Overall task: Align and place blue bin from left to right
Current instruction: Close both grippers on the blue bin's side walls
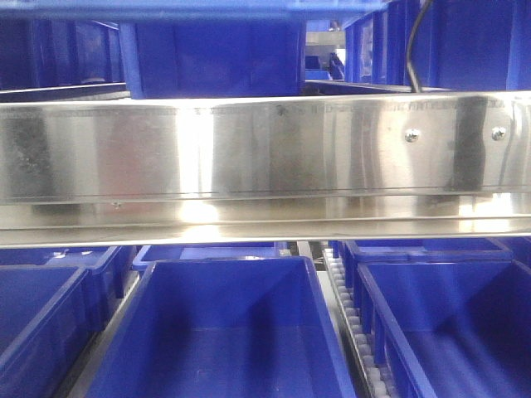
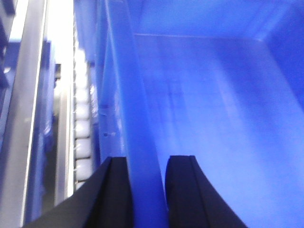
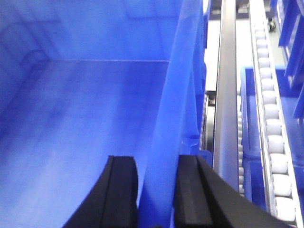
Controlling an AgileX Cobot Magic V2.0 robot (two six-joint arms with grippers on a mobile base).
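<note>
In the left wrist view my left gripper (image 2: pixel 147 190) straddles the left wall (image 2: pixel 124 85) of an empty blue bin (image 2: pixel 213 118). One black finger is outside it and one inside, both pressed on the wall. The right wrist view shows my right gripper (image 3: pixel 158 190) clamped the same way on the right wall (image 3: pixel 176 95) of a blue bin (image 3: pixel 85 118), whose floor is bare. An open blue bin (image 1: pixel 224 340) sits low in the middle of the front view. Neither gripper shows in that view.
A broad steel beam (image 1: pixel 265 157) crosses the front view, with more blue bins above it. Other blue bins stand at lower left (image 1: pixel 41 315) and lower right (image 1: pixel 448 323). White roller tracks run beside the held walls (image 2: pixel 81 123) (image 3: pixel 273 128), next to a steel rail (image 3: pixel 225 95).
</note>
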